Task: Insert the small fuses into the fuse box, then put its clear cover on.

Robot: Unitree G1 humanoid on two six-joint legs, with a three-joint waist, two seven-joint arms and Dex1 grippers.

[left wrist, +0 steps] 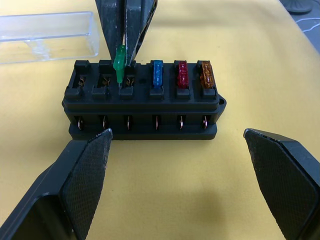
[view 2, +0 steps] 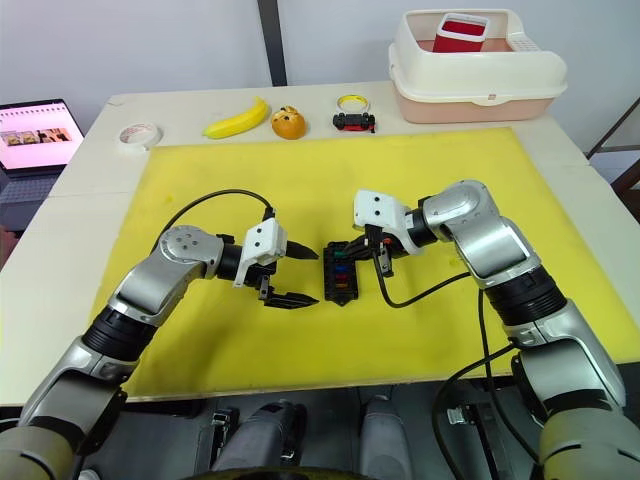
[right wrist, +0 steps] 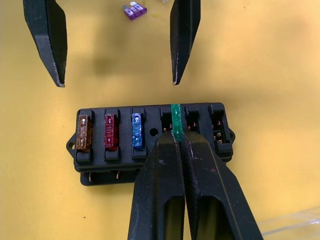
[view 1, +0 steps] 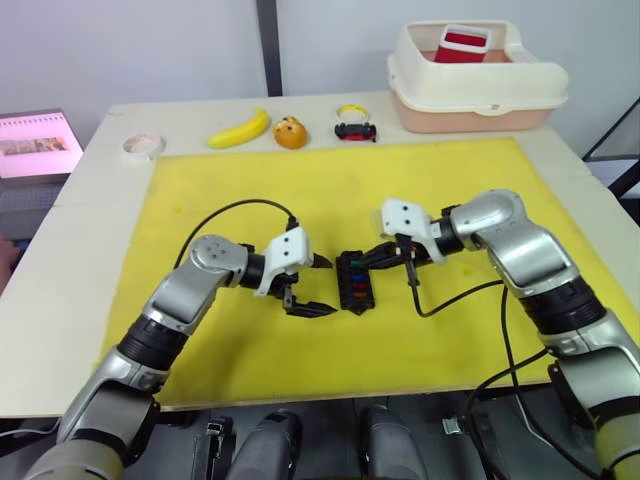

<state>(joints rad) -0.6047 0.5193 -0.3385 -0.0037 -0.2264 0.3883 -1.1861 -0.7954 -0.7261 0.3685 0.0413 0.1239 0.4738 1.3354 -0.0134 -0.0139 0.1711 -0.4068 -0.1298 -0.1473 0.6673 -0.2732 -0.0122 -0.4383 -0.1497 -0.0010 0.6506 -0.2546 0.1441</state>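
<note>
- Bright, even light from overhead — the yellow mat (view 1: 330,190) reads clean, with no glare.
- Shadows are soft and short: a dim smudge lies on the mat beyond the fuse box (right wrist: 150,137).
- Right hand (right wrist: 182,145) fingers look slightly soft up close — the fuse box is sharp.

Right gripper (right wrist: 178,137) jaws pinch a green fuse (right wrist: 175,119) over the fuse box (right wrist: 150,142); left gripper (right wrist: 117,80) gapes beyond
</note>
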